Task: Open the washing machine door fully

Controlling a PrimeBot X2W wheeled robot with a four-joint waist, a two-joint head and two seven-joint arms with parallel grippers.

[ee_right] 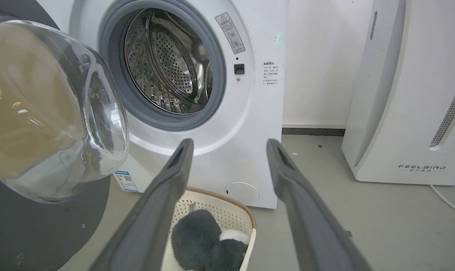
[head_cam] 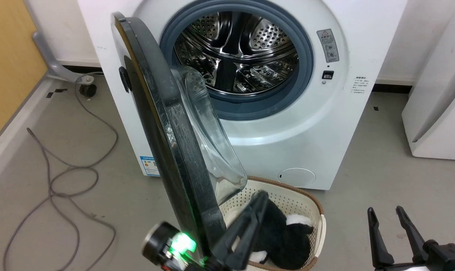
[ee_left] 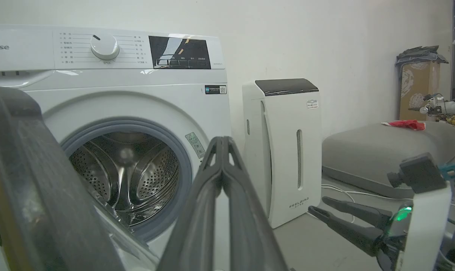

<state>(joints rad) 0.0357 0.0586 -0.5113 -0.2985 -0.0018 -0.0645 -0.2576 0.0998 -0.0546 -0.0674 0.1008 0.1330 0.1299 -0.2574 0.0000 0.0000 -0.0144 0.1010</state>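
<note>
the washing machine door stood half open, hinged at the left of the washing machine. the left gripper, fingers pressed together, sat just beside its inner face and would do best to push outward steadily. the right gripper waited, spread.

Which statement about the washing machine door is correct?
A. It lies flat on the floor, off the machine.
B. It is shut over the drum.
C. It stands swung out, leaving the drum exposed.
C: the washing machine door stands swung out, nearly edge-on in the head view, and the steel drum behind it is open to view.
</note>
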